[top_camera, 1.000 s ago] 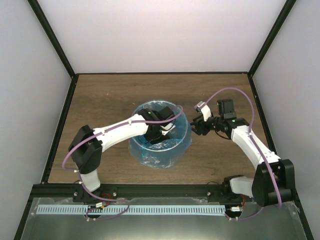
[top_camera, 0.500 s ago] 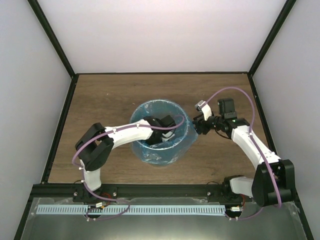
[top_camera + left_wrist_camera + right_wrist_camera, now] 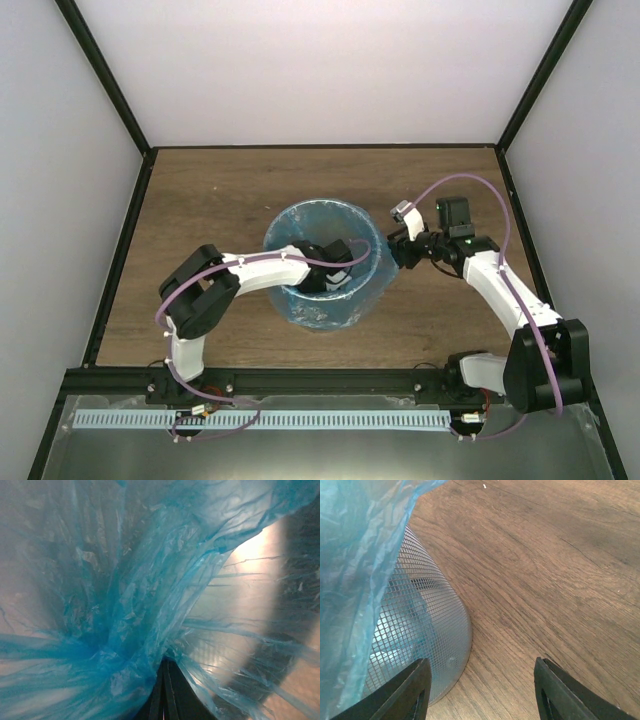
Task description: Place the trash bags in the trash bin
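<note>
- your left fingers (image 3: 156, 707) are deep inside the bin (image 3: 372, 262), pressed together, with the bag (image 3: 125, 630) bunched straight ahead of them.
- your right fingers (image 3: 410, 690), spread, stand outside, beside the bin wall.

Left gripper (image 3: 335, 278): was buried under trash bag (image 3: 125, 605) film, grip unreadable.
Right gripper (image 3: 480, 700): fingertips were cut off at picture edge.
Trash bin (image 3: 440, 625): floor was hidden.

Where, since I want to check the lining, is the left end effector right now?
In the top view, the left end effector is down inside the mesh trash bin near the centre of the table, amid the blue trash bag lining it.
</note>
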